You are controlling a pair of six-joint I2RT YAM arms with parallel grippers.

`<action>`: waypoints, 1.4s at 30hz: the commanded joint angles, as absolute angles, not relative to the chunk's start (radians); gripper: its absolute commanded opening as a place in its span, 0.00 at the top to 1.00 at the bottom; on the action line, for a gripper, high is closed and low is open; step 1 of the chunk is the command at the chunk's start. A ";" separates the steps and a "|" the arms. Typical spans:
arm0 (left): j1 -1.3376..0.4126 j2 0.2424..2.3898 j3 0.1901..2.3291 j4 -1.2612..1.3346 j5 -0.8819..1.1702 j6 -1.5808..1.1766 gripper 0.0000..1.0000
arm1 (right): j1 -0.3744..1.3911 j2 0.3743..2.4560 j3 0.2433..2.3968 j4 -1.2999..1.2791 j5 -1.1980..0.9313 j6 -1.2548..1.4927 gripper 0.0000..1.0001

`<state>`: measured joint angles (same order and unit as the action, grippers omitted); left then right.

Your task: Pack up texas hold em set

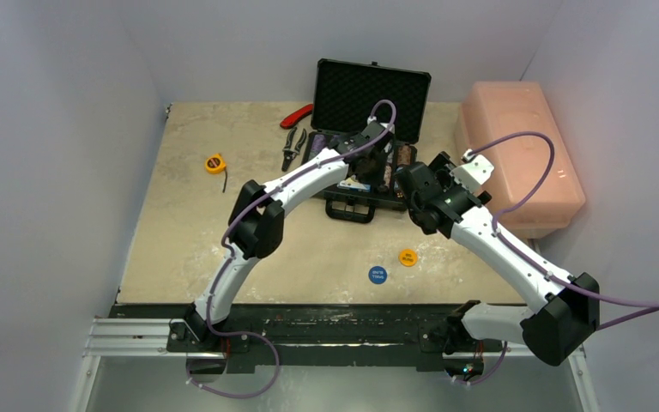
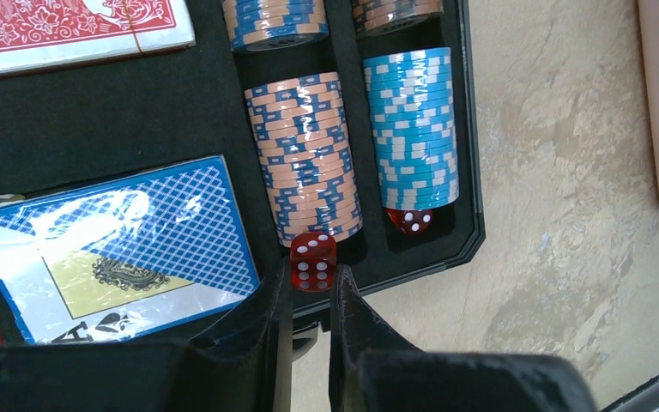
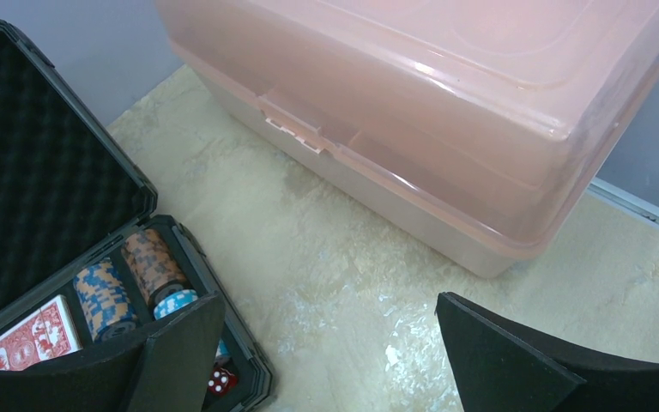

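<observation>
Your left gripper (image 2: 309, 279) stood narrow, its fingertips flanking a red die (image 2: 313, 257) at the end of the orange-and-blue chip stack (image 2: 305, 154); whether it was pinched could not be told. That die lay inside the briefcase (image 2: 474, 232), near the blue deck (image 2: 111, 249). Your right gripper (image 3: 329, 300) hung wide and empty between the briefcase and the pink box (image 3: 446, 103). The blue disc (image 1: 377, 275) and orange disc (image 1: 408, 257) lay on the table (image 1: 189, 249), outside the case.

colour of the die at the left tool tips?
Die: red with white pips. Shows best in the left wrist view.
</observation>
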<state>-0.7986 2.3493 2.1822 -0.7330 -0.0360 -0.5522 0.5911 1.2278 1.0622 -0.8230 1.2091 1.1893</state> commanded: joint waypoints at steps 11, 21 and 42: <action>-0.795 2.331 2.146 -0.671 -0.005 -0.528 0.79 | 0.600 1.201 1.075 -0.783 1.244 1.177 0.01; -0.796 2.311 2.118 -0.664 -0.005 -0.531 0.55 | 0.603 1.200 1.071 -0.776 1.243 1.170 0.01; -0.796 2.023 1.851 -0.555 -0.079 -0.476 0.16 | 0.603 1.214 1.088 -0.769 1.221 1.124 0.01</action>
